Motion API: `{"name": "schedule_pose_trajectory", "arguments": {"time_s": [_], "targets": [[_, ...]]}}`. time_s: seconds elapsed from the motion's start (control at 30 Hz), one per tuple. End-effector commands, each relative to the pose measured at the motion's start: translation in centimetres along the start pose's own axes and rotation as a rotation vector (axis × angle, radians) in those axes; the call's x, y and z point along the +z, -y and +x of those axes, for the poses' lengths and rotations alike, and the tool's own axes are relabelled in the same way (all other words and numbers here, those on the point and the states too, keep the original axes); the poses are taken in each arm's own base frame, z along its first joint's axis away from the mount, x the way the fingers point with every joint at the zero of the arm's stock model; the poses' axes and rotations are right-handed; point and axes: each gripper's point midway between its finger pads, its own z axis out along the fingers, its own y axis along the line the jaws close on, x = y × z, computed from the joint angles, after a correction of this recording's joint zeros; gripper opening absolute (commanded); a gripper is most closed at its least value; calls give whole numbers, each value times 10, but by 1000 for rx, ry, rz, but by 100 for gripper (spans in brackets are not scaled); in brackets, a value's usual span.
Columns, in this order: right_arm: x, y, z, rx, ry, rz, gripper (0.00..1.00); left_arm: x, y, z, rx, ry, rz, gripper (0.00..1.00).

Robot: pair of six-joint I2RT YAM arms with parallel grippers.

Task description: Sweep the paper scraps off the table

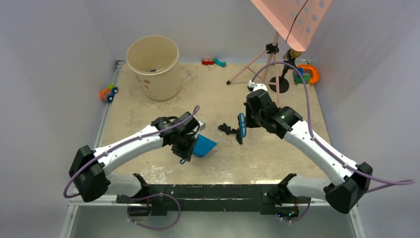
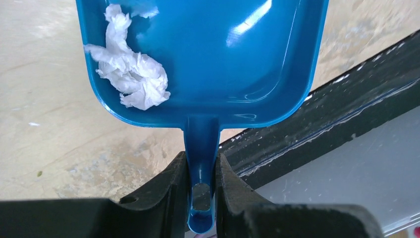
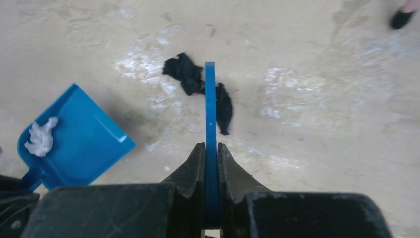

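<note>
My left gripper (image 1: 190, 143) is shut on the handle of the blue plastic dustpan (image 1: 204, 147), which is held low over the beige table (image 1: 277, 158). In the left wrist view the gripper (image 2: 201, 161) pinches the handle, and one white wad of paper (image 2: 131, 72) lies in the dustpan (image 2: 223, 59). My right gripper (image 1: 246, 123) is shut on the blue hand brush (image 1: 241, 126). In the right wrist view the brush (image 3: 210, 109) stands edge-on in the gripper (image 3: 211, 148). Black paper scraps (image 3: 184, 73) lie just left of the brush, between it and the dustpan (image 3: 79, 134). They also show in the top view (image 1: 227, 130).
A tall cream bucket (image 1: 152, 67) stands at the back left. A pink tripod stand (image 1: 270, 64) and an orange toy (image 1: 308, 74) are at the back right. A red and teal toy (image 1: 213, 62) lies at the far edge, and an orange-blue toy (image 1: 109, 93) on the left rail.
</note>
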Motion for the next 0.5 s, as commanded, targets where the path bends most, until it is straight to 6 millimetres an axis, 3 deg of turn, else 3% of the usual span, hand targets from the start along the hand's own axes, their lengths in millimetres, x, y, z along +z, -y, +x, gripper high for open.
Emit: {"name": "schedule_pose_trajectory", "arguments": {"time_s": [0.0, 0.1, 0.23, 0.37, 0.47], "targets": [[-14, 52, -9, -90, 2, 263, 0, 17, 19, 10, 149, -98, -9, 7], [-1, 69, 0, -135, -57, 377, 0, 26, 22, 11, 191, -129, -42, 7], [35, 64, 8, -222, -147, 400, 0, 36, 30, 2, 208, -120, -30, 7], [81, 6, 25, -305, -227, 145, 0, 53, 40, -16, 219, -88, -10, 7], [80, -54, 30, -342, -221, -99, 0, 69, 40, -24, 217, -91, -35, 5]]}}
